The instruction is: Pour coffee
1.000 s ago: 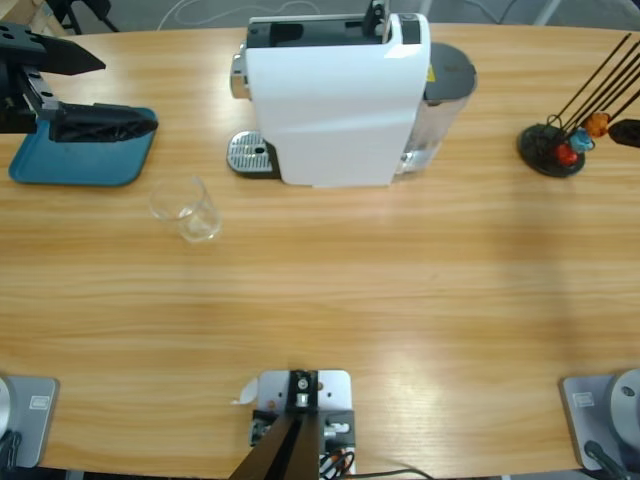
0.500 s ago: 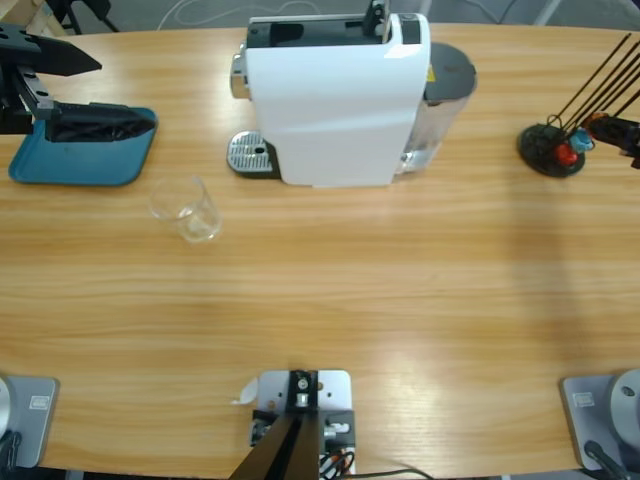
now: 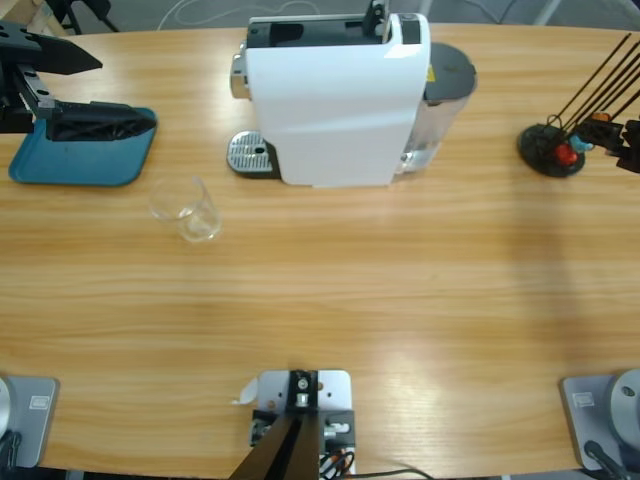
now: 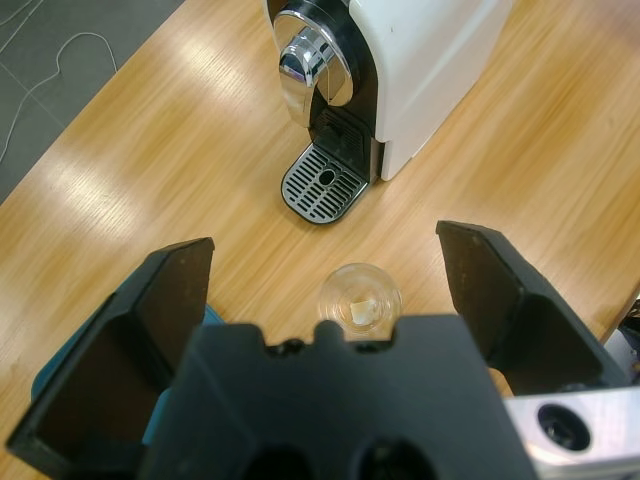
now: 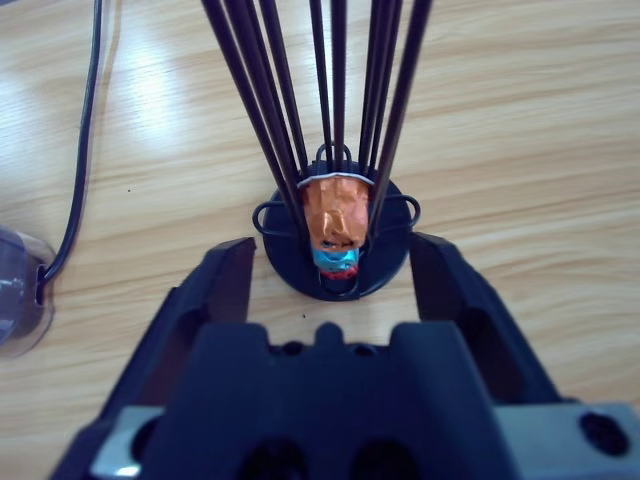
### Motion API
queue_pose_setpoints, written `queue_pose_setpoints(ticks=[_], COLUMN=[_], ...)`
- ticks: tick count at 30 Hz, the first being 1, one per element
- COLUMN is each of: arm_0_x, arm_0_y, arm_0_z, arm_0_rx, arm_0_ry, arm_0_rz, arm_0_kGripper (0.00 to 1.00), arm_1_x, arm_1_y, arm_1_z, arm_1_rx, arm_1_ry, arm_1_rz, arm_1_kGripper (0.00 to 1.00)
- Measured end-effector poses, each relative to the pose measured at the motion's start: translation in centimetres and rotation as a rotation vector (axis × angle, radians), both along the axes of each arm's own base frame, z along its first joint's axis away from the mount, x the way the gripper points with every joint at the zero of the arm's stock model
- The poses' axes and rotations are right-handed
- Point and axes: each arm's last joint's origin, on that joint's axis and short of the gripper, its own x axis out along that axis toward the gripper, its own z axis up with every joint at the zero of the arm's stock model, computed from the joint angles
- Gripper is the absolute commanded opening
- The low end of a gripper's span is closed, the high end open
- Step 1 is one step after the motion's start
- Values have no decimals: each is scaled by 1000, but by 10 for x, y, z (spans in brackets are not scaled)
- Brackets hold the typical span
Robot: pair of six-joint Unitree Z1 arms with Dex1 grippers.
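— Left wrist view, item one?
— Left gripper, fingers spread wide, holding nothing. Between them, lower on the desk: a clear glass tumbler with no coffee in it, just a small pale patch at the bottom. Beyond it, the drip grille and chrome spout of a white coffee machine. A blue tray shows at the left finger.

— Right gripper?
— Right gripper, fingers parted, empty, on either side of a black capsule rack stacked with orange, blue and red capsules.

— High view?
— Tumbler stands alone, near and left of the machine; tray far left; rack far right.
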Motion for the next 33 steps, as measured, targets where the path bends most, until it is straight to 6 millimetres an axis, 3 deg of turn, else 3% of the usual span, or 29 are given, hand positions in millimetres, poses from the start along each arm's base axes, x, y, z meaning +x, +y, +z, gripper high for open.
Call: queue_pose_setpoints(ticks=[5, 7, 8, 17, 20, 23, 24, 31, 33], arm_0_x=[0, 0, 0, -1, -1, -1, -1, -2, -2], arm_0_y=[0, 0, 0, -3, -3, -4, -4, -4, -4], arm_0_z=[0, 0, 0, 4, 5, 6, 6, 6, 6], arm_0_rx=[0, -1, -1, -11, -15, -18, -19, -21, -21], arm_0_ry=[0, 0, 1, -6, -5, -6, -7, -5, -5], arm_0_rz=[0, 1, 1, -9, -9, -8, -8, -10, -10], arm_0_kGripper=[968, 968, 968, 968, 968, 968, 968, 968, 968], arm_1_x=[3, 5, 6, 8, 10, 11, 11, 12, 12], arm_1_y=[0, 1, 1, 0, 1, 1, 1, 1, 1], arm_1_z=[-7, -9, -10, -10, -11, -11, -12, -12, -12], arm_1_rx=[-1, -2, -2, -12, -15, -25, -28, -49, -51], arm_1_ry=[3, 12, 13, 6, 3, 4, 5, -1, -6], arm_1_rz=[0, 0, 0, -11, -9, -6, -5, 8, 8], arm_1_kGripper=[589, 473, 462, 462, 339, 320, 226, 199, 93])
